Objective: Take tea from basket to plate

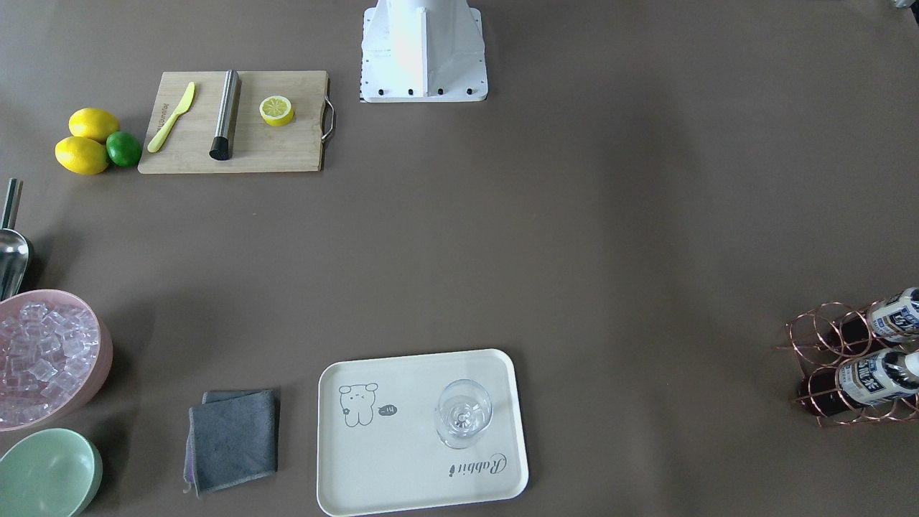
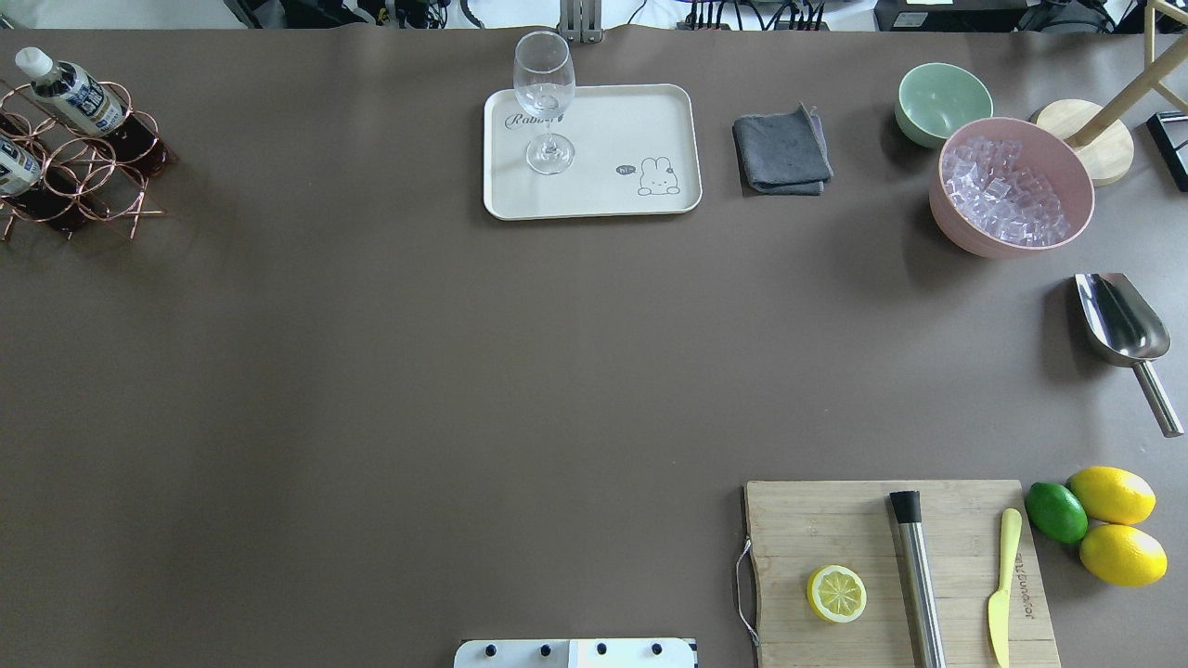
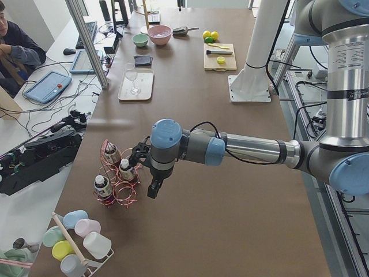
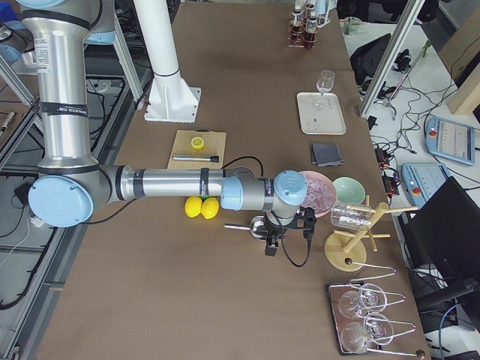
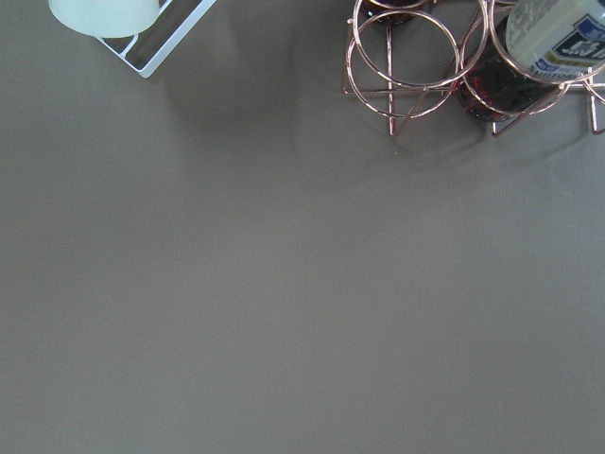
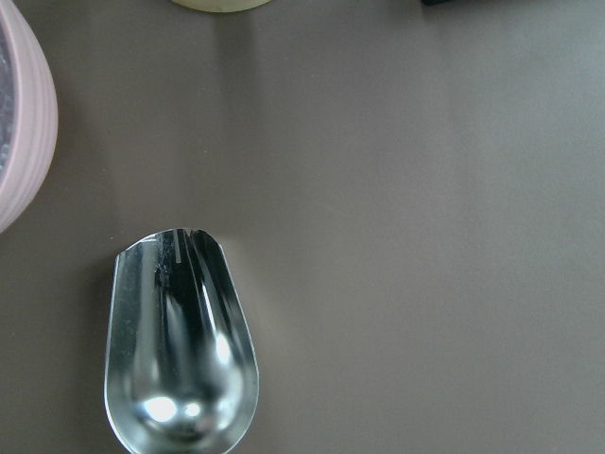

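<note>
1. You are at the reach step. The tea [image 1: 877,377] stands in the basket [image 1: 826,337] at the table's left end, not yet lifted.
2. Your left gripper [image 3: 154,192] hangs just beside the basket. You cannot tell whether its fingers are apart or together, nor those of the right gripper [image 4: 289,238].
3. Next, take a slick plastic bottle below its white cap and lift it straight out of the thin copper rings.
4. The smooth cream plate [image 1: 402,474] lies well apart. Set down clear of its stemmed glass [image 1: 463,414].

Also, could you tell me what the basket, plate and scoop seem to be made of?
The basket looks like thin metal wire with a shiny copper-pink finish. The plate seems matte cream plastic or melamine, given its smooth moulded rim. The scoop appears polished steel: it reflects like a mirror.
</note>
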